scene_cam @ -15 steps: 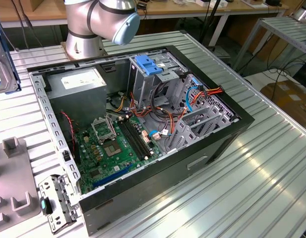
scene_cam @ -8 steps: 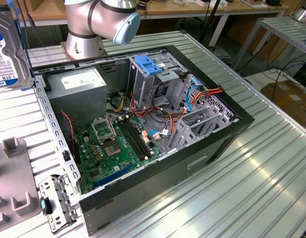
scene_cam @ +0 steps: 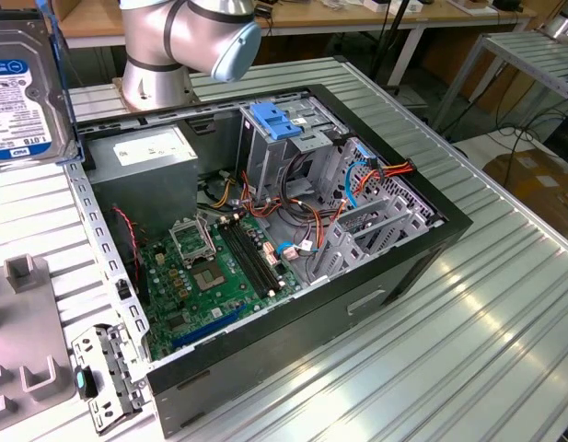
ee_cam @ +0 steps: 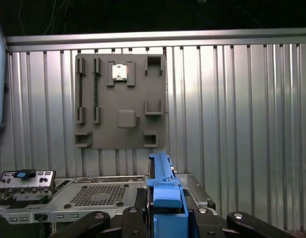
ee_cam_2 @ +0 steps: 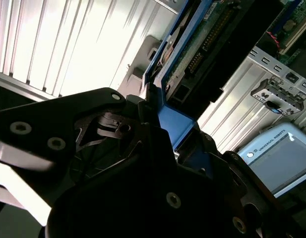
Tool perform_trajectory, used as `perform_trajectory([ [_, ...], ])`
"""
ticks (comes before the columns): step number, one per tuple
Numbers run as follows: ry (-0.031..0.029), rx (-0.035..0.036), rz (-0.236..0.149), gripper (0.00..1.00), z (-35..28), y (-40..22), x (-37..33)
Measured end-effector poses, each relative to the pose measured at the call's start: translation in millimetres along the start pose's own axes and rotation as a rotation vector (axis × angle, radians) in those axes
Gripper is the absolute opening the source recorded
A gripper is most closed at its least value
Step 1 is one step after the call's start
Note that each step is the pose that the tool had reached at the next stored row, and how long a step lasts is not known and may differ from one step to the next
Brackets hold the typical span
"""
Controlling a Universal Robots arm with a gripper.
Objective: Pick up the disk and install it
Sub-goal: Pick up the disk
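Disk (scene_cam: 21,87) hangs lifted at ten o'clock from the open computer case (scene_cam: 265,368), the gripper (ee_cam: 166,206) closed tight on its blue-railed edge. Pickup looks done; seating it in the case is not yet done.

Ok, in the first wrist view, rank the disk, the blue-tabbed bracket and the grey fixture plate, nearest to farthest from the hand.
1. The disk, clamped in the hand itself.
2. The blue-tabbed bracket, off to one side on the computer case edge.
3. The grey fixture plate, flat on the ribbed table beyond the case.
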State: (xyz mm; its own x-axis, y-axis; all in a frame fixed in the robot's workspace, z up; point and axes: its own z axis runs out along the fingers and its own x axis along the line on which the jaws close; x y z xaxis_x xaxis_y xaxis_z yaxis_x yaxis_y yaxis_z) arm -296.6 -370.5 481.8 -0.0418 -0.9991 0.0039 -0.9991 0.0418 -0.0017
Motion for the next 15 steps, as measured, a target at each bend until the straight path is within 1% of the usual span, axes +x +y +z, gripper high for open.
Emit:
perform_trajectory([
  [1, 0.0000, 0.0000, 0.000, 0.37, 0.0, -6.1, -0.2],
  [4, 0.0000, 0.0000, 0.000, 0.37, 0.0, -20.1, -0.9],
  [8, 0.0000, 0.0000, 0.000, 0.37, 0.0, -31.1, -1.3],
  [9, -0.0001, 0.0001, 0.000, 0.37, 0.1, -38.3, -1.6],
  [11, 0.0000, 0.0000, 0.000, 0.37, 0.1, -44.0, -1.8],
  [13, 0.0001, 0.0000, 0.000, 0.37, 0.1, -50.7, -2.1],
  [14, 0.0001, 0.0000, 0.000, 0.37, 0.1, -55.1, -2.3],
  [15, 0.0002, 0.0001, 0.000, 0.37, 0.1, -57.9, -2.4],
])
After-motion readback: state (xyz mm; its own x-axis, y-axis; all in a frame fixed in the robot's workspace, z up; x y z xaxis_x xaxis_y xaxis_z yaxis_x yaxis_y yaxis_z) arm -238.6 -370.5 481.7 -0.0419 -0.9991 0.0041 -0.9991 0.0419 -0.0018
